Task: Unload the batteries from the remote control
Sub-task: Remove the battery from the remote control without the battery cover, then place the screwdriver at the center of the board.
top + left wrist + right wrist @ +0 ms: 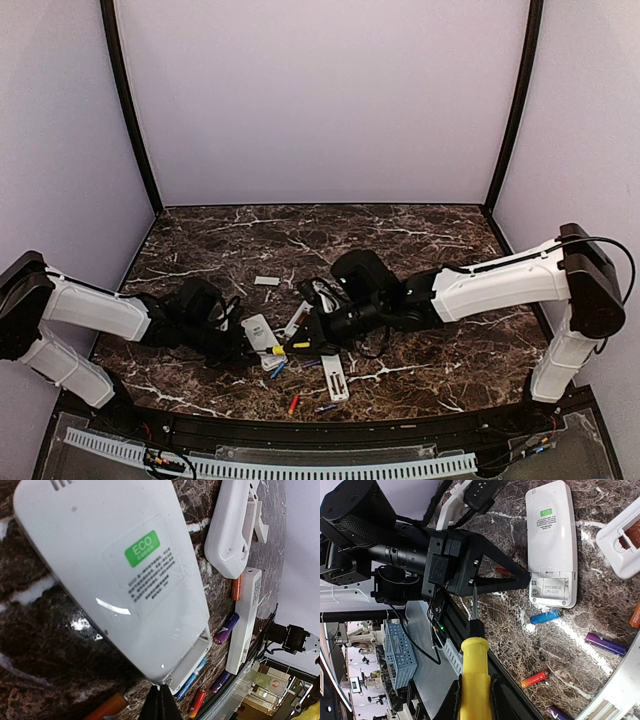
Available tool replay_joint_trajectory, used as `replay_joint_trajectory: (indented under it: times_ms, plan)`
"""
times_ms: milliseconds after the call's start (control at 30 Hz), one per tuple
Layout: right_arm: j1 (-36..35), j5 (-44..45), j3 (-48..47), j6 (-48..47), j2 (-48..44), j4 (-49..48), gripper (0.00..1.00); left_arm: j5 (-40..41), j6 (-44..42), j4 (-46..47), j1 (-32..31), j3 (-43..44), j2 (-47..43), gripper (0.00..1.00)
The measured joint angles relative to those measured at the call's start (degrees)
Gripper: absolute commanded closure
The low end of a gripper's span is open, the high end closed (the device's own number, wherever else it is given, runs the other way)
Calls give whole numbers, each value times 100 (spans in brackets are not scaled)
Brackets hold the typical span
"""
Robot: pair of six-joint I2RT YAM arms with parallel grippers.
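Yellow screwdriver (pixel 475 680) sits gripped in my right fingers (pixel 452 702), squeezed tight around it. My left fingers (pixel 160 705) are pressed together, holding nothing, tips by the white remote (pixel 115 570) at its uncovered end. Near that end the batteries (pixel 545 616) lie loose on the bench (pixel 600 605).

Loose batteries (pixel 293 403) (orange, blue) lie near remote (pixel 258 330)
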State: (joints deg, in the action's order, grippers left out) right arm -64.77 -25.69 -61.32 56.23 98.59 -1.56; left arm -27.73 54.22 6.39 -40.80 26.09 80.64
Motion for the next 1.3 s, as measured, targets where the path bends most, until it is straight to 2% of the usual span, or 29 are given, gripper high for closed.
replay_joint_trajectory:
  times_ms: [100,433,633,767,933,1133,1300]
  plan:
    - [0,173,0,-94,-107,173,100,144,-4,-144,2,-2,-153,96]
    - [0,1119,-179,-584,-428,1198,100,492,-210,-955,79,101,-905,63]
    - [0,1521,-131,-627,-570,1327,100,507,-409,-1222,310,282,-1145,43]
    - [66,1700,13,-632,-802,1370,100,439,-669,-1534,610,448,-1222,34]
    - [570,1840,409,-774,-1373,1456,100,389,-1300,-2260,1309,1034,-1399,22]
    - [1775,1928,1023,-1106,-2013,1279,100,157,-2415,-3067,2695,2221,-1421,21]
    - [2684,1764,1471,-1322,-1989,754,100,-31,-3167,-3512,3873,3095,-1263,21]
